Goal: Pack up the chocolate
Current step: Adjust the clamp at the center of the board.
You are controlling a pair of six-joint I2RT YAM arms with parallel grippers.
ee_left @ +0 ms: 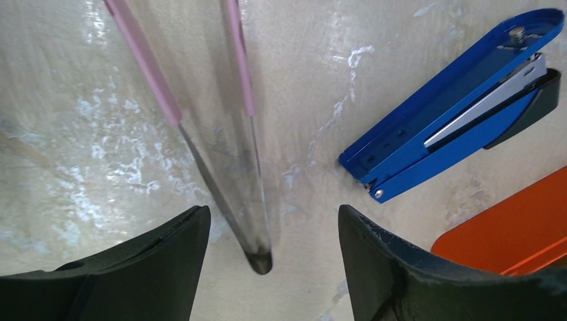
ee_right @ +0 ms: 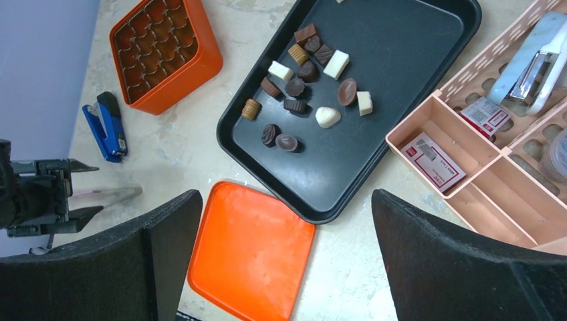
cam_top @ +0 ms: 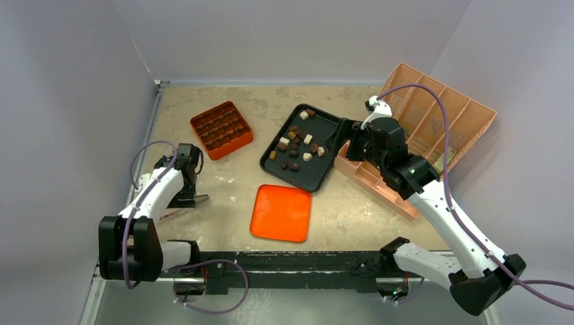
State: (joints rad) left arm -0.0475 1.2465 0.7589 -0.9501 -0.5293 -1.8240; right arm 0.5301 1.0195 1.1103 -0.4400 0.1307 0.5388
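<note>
Several tiny chocolates [cam_top: 296, 145], dark brown, mid brown and cream-white, lie loose on a black tray [cam_top: 325, 125]. They also show in the right wrist view [ee_right: 307, 83] on the tray [ee_right: 401, 60]. An orange compartmented box [cam_top: 221, 128] stands left of the tray. My right gripper [cam_top: 346, 132] is open and empty, held high over the tray's right edge [ee_right: 287, 200]. My left gripper [cam_top: 193, 198] is open and empty [ee_left: 274, 214], low over the tip of pink-handled tweezers [ee_left: 257, 251] lying on the table.
A flat orange lid [cam_top: 281, 212] lies in front of the tray. A blue stapler [ee_left: 455, 127] lies behind the tweezers. A pink divided organizer [cam_top: 376, 179] with small items, and a larger one [cam_top: 440, 115] leaning on the wall, stand at the right.
</note>
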